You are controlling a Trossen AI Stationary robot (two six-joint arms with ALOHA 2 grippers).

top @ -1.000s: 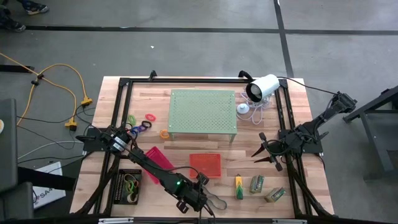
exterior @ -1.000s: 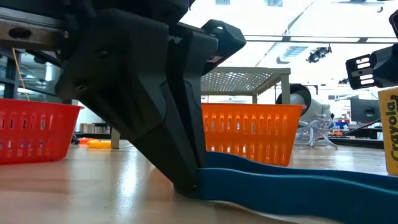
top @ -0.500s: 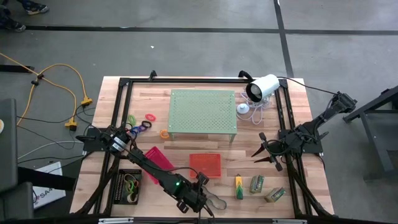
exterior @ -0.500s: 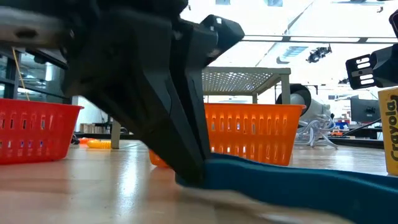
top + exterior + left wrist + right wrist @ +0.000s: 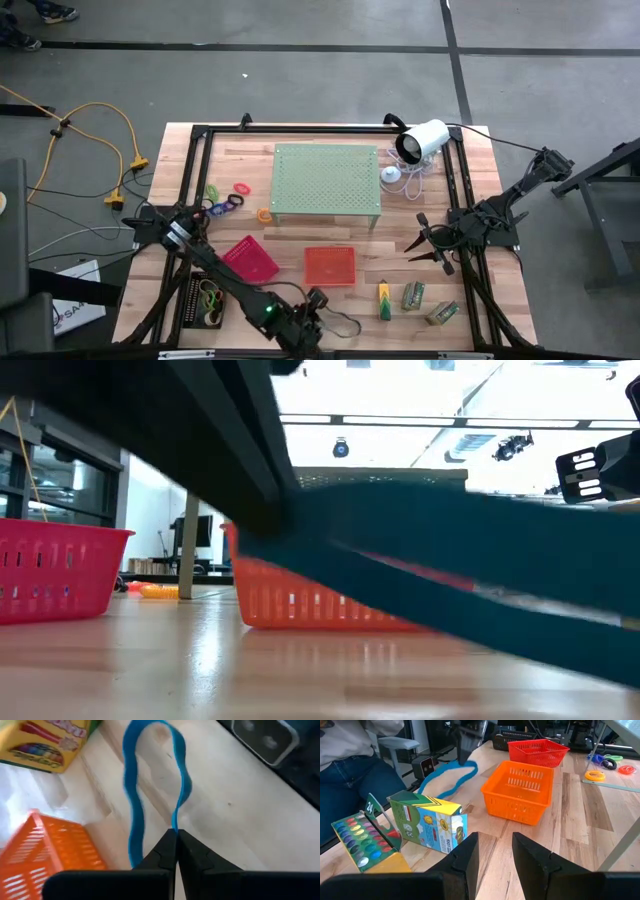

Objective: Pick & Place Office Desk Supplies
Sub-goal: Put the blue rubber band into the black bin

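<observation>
At the table's near edge, left pincer (image 5: 176, 837) pinching long wavy blue rubber-band loop (image 5: 134, 805)

Orange tray (image 5: 329, 266) and crayon packs (image 5: 413, 296) flank bare tabletop (image 5: 365, 300)

A blue rubber-band loop (image 5: 134, 795) hangs stretched long and wavy above the table, one end pinched in the closed left claw (image 5: 174, 836) near the table's front edge. Just beside it a yellow-green marker box (image 5: 384, 301) stands upright, with two green-labelled crayon packs (image 5: 413, 295) lying to its side. Across the table, pink, green and dark rings (image 5: 232, 195) lie loose and flat, an orange ring (image 5: 263, 214) nearby.
</observation>
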